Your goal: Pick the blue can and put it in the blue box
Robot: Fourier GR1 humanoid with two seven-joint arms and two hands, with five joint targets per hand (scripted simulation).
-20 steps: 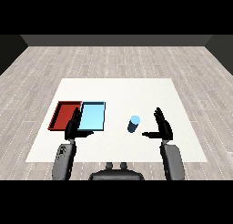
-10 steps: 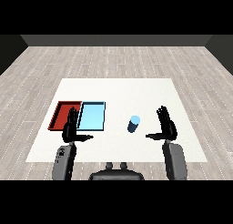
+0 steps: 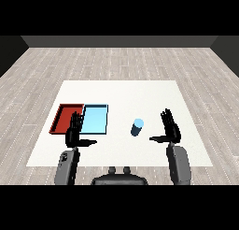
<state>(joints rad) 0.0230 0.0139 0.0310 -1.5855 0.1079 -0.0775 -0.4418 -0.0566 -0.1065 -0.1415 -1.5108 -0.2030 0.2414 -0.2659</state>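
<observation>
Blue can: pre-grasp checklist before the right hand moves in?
1. blue can upright on the table: ok.
2. right hand open, thumb toward the can: ok.
3. Gap between right hand and can free of other things: ok.
4. light blue tray holds nothing: ok.
5. left hand open, near the trays' front edge, overlapping the red tray in view; whether it blocks the drop: cannot tell.
</observation>
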